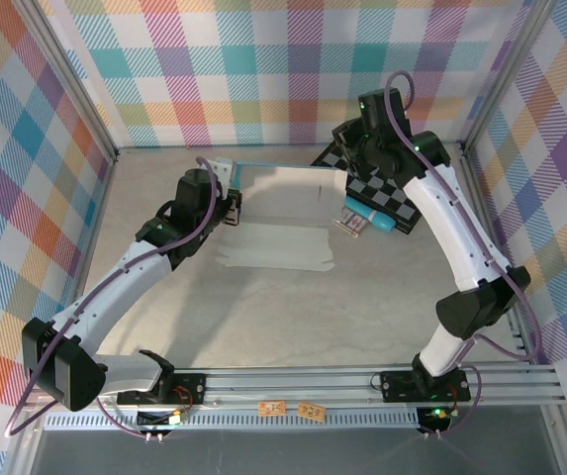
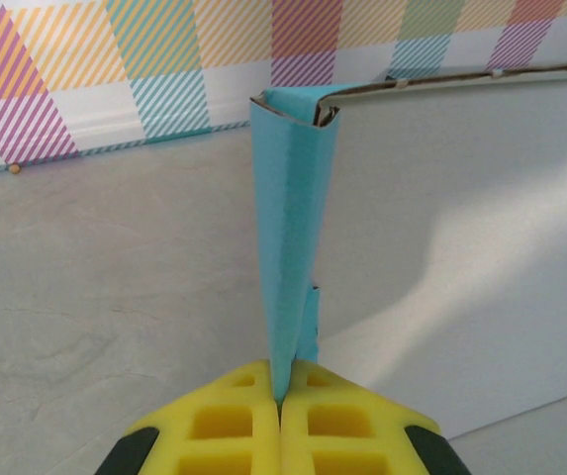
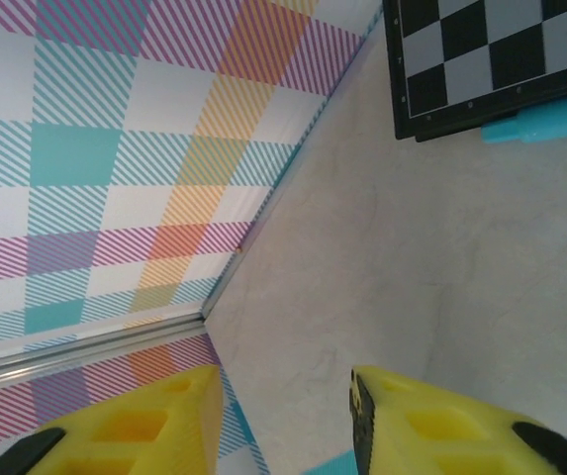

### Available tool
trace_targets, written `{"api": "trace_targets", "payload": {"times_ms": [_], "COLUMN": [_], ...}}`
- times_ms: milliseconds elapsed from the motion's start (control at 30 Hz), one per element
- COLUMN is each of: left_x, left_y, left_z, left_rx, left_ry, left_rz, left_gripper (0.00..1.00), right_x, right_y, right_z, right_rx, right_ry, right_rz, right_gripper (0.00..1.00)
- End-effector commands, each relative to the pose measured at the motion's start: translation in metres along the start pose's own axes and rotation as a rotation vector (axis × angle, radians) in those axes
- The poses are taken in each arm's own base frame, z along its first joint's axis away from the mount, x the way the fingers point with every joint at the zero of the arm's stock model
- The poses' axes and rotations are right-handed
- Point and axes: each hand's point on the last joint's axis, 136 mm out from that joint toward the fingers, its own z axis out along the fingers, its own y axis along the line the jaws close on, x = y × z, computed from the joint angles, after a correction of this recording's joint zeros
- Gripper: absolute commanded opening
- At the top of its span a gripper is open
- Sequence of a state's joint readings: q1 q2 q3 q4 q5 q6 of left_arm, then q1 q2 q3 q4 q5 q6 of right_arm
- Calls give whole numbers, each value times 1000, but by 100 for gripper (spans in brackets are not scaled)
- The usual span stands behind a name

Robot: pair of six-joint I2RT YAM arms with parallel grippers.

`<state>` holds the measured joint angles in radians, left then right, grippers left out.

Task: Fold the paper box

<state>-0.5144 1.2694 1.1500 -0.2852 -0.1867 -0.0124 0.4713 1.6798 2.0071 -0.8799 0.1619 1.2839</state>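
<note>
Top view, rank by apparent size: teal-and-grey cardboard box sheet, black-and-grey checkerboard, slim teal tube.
Largest: teal-and-grey cardboard box sheet.
Then: black-and-grey checkerboard, partly hidden by the right arm, so uncertain.
Smallest: slim teal tube.

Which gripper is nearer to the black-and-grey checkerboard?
Right. The right gripper hangs open just beside the checkerboard, not touching it. The left gripper is farther off, shut on the paper box's teal flap at the box's left end.

I am in a lab test cell: plaid walls [image 1: 263,59] beyond my left pincer [image 1: 232,201], aluminium rail [image 1: 303,381] behind it.
</note>
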Motion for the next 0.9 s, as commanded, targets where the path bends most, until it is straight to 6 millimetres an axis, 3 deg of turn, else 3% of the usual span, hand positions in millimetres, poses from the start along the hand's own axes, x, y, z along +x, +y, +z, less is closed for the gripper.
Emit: {"api": "trace_targets", "payload": {"times_ms": [0, 100, 300, 400, 567, 867], "left_x": [-25, -25, -23, -23, -24, -23], "left_y": [-3, -4, -4, -5, -5, -4], "left_z": [-11, -11, -12, -12, -12, -10], "left_rx": [-10, -9, -12, -3, -3, -14], "left_ry": [-69, -71, -42, -44, -41, -35], "left_rz": [-7, -5, 1, -6, -8, -32], "left_gripper": [0, 0, 0, 0, 0, 0], "right_x": [13, 19, 25, 23, 26, 36], "right_y": [-17, -23, -37, -34, -37, -56], "right_z": [-14, -8, 4, 11, 21, 15], "right_rx": [21, -8, 30, 6, 24, 53], "right_ry": [66, 81, 107, 103, 131, 164], "right_rz": [-16, 30, 49, 63, 67, 69], "right_gripper": [46, 51, 51, 51, 40, 34]}}
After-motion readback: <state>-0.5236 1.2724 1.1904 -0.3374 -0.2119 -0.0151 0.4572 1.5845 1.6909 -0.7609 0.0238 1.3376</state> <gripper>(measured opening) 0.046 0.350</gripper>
